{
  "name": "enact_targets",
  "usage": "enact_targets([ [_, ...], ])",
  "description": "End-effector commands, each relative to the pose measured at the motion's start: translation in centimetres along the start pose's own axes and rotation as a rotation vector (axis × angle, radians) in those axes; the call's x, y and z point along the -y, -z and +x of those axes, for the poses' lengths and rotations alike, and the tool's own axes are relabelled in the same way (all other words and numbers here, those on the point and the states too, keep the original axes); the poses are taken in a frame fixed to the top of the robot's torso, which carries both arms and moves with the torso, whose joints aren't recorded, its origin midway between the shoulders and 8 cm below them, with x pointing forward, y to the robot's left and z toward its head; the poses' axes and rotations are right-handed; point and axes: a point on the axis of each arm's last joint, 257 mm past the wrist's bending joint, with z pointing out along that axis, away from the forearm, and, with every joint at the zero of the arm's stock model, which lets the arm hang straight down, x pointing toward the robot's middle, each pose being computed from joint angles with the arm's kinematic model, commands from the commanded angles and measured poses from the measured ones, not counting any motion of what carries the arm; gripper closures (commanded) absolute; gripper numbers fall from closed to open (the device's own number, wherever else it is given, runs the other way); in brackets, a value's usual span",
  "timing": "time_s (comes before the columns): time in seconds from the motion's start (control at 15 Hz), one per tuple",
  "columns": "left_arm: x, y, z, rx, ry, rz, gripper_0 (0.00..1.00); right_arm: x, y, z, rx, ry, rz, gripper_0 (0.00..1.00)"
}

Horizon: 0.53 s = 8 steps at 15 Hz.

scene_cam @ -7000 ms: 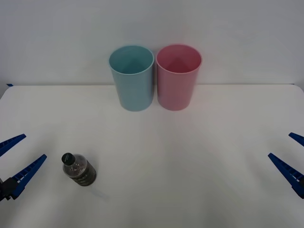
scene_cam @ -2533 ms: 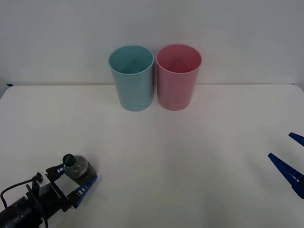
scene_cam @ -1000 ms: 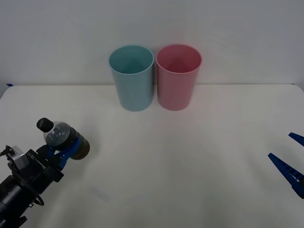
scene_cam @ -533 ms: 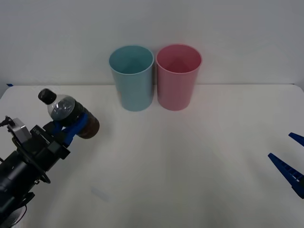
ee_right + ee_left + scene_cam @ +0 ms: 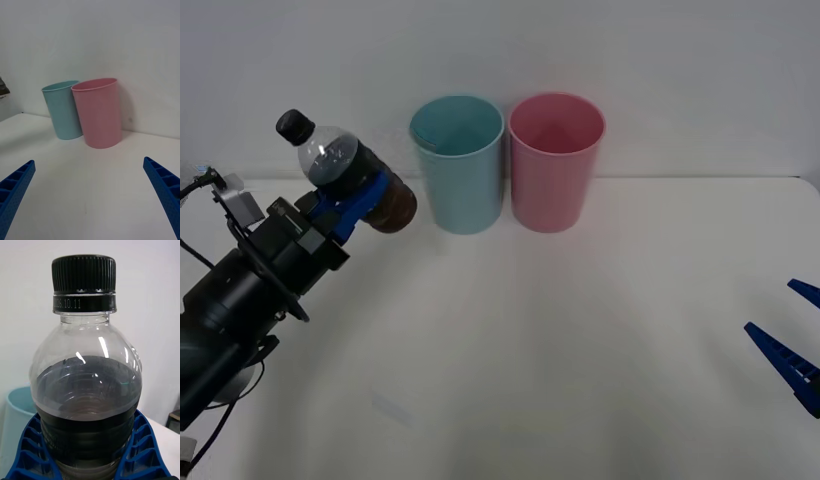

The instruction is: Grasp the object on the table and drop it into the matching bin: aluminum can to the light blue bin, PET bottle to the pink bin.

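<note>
Above the left part of the white surface [image 5: 510, 340], the left hand [image 5: 358, 197] is clenched around the PET bottle [image 5: 348, 172], holding it in the air, tilted with its black cap up and to the left, just left of the light blue bin [image 5: 458, 164]. Beside that bin, on its right, stands the pink bin [image 5: 555, 163], near the surface's far edge. At the right edge, the right hand [image 5: 792, 340] waits with its fingers spread and nothing between them.

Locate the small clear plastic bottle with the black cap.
Front view, robot's left: the small clear black-capped bottle is held above the table in the left gripper, beside the light blue bin.
</note>
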Motion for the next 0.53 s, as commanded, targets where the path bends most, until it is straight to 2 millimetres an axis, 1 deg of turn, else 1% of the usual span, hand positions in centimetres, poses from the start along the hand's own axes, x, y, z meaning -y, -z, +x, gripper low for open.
enact_targets([
  [0.07,0.2,-2.9,-1.8,0.002,0.004,0.041,1.0,0.0,0.0,0.0,0.0,0.0,0.0,0.0],
  [0.27,0.7,-5.3,-2.8,-0.012,-0.021,0.077,1.0,0.0,0.0,0.0,0.0,0.0,0.0,0.0],
  [0.53,2.1,-8.7,-3.9,-0.008,-0.05,0.137,1.0,0.0,0.0,0.0,0.0,0.0,0.0,0.0],
])
